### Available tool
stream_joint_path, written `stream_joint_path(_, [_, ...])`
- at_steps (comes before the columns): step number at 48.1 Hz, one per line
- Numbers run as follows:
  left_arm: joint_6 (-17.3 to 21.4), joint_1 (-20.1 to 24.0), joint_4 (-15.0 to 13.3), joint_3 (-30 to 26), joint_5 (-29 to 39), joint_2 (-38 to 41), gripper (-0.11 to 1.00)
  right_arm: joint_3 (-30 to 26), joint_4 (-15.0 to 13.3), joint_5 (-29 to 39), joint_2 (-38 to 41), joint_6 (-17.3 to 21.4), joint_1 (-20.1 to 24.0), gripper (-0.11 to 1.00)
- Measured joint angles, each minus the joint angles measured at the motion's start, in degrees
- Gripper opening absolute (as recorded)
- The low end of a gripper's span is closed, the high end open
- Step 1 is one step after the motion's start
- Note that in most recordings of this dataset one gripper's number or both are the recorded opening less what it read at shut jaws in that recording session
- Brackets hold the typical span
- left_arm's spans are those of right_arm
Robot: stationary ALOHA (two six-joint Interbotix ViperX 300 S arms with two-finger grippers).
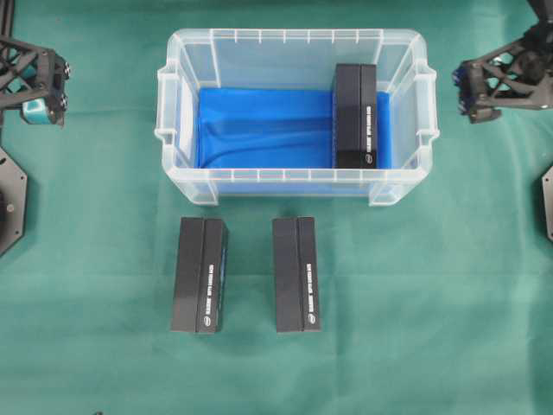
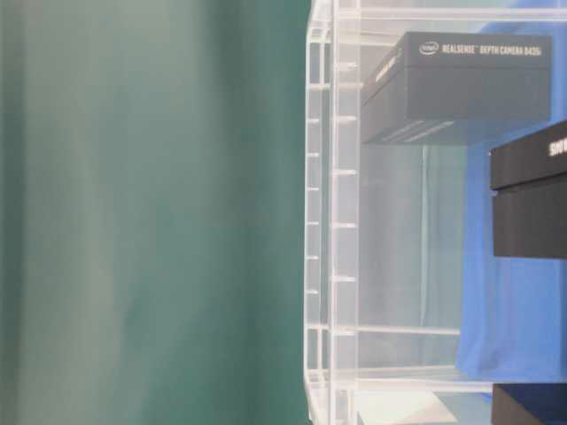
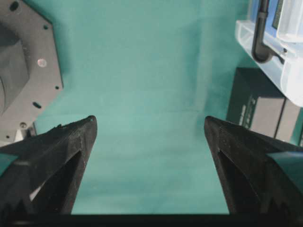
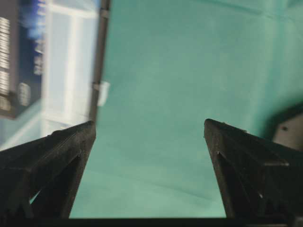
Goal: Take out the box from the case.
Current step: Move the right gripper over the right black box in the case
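Lab bench: green cloth [image 1: 104, 346], mounted robot arms [image 1: 505, 73].

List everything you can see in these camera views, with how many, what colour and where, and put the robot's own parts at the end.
case: one, clear plastic, top middle of the table in the overhead view.
blue cloth: one, blue, lining the case bottom.
box in the case: one, black, at the case's right end.
boxes on the table: two, black, side by side in front of the case, one left, one right.
table cover: one, green, under everything.
base plates: two, dark, at the left edge and the right edge.
left gripper: one, black, open, over bare cloth left of the case.
right gripper: one, black, open, right of the case.
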Motion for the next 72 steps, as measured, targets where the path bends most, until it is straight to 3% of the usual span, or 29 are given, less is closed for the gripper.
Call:
stream_joint_path(12, [0.26,0.00,0.00,0.00,-0.09,-0.09,0.99,-6.15,0.79,-0.88,6.77,0.18,0.18,0.94])
stream_joint_path(35, [1.76,0.18,0.00,0.79,-3.60,-0.88,0.99,-23.82,1.32,-0.88,24.70,-0.09,2.55,0.94])
stream_joint_path(56, [4.66,1.76,0.00,0.79,-3.69,-0.97,0.99,-26.02,1.32,0.88,26.81,0.18,2.99,0.94])
stream_joint_path(72, [4.75,2.20,0.00,0.79,-3.69,-1.05,0.99,-26.02,1.32,0.97,26.72,0.35,2.90,0.94])
